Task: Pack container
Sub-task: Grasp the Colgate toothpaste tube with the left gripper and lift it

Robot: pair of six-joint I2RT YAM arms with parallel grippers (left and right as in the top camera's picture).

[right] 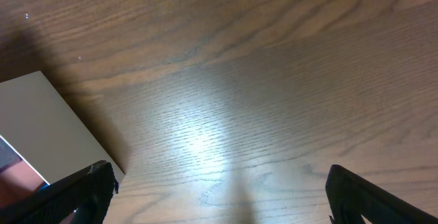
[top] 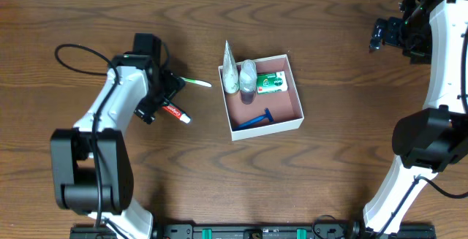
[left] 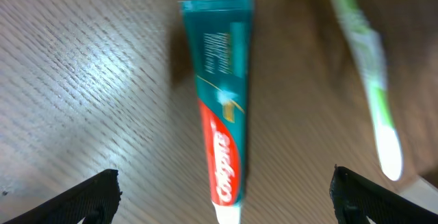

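The container [top: 267,129] is a shallow white-walled box with a reddish-brown floor at the table's middle. It holds a silvery tube [top: 229,71], a small bottle [top: 248,77], a green-and-white carton [top: 271,82] and a blue razor [top: 256,119]. A red and teal toothpaste tube [left: 222,107] lies on the wood to its left, and my left gripper [left: 226,196] hovers open over it with one finger on each side, apart from it. Beside it lies a green toothbrush [left: 366,73]. My right gripper [right: 219,196] is open and empty over bare wood, with a container corner [right: 48,128] at its left.
In the overhead view the toothpaste [top: 178,113] and the toothbrush [top: 196,82] lie just left of the container, partly under my left gripper [top: 162,100]. My right gripper [top: 377,36] hangs near the far right edge. A black cable [top: 73,56] loops behind the left arm.
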